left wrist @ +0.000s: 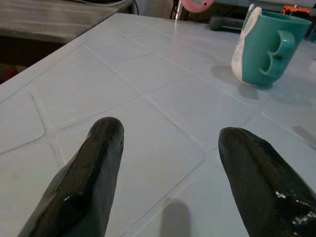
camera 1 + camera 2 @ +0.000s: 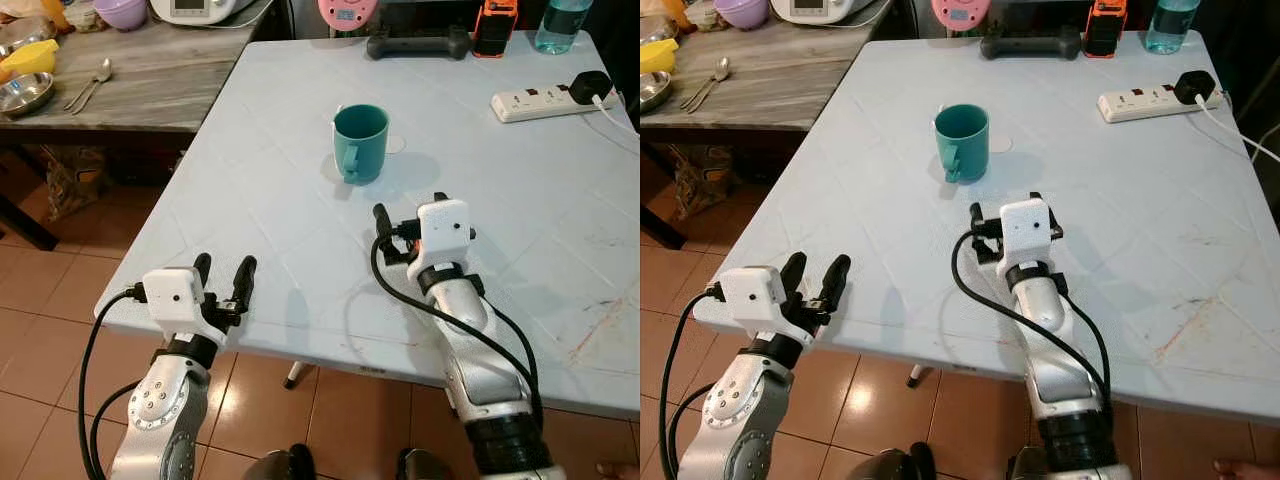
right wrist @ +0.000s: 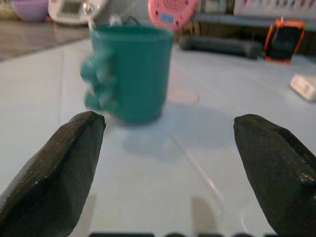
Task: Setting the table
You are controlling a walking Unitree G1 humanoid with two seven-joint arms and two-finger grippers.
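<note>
The left gripper (image 2: 224,283) is nearest, hovering at the table's (image 2: 300,180) near edge with its two black fingers apart and nothing between them. The right gripper (image 2: 408,222) is further in over the tabletop, low, fingers (image 3: 59,168) spread wide and empty, aimed at the mug (image 2: 360,142) just ahead. Neither gripper touches the mug or anything else.

The mug stands upright near the middle of the table, handle turned towards the robot. It appears still to be placed, so no item seems set yet. At the far edge lie a power strip (image 2: 540,100), a bottle (image 2: 562,22) and a pink clock (image 2: 347,12).

On the side counter (image 2: 150,80) to the left sit spoons (image 2: 90,85) and a steel bowl (image 2: 25,92), well apart from the table. These look like what remains to fetch, so the setting seems barely begun.
</note>
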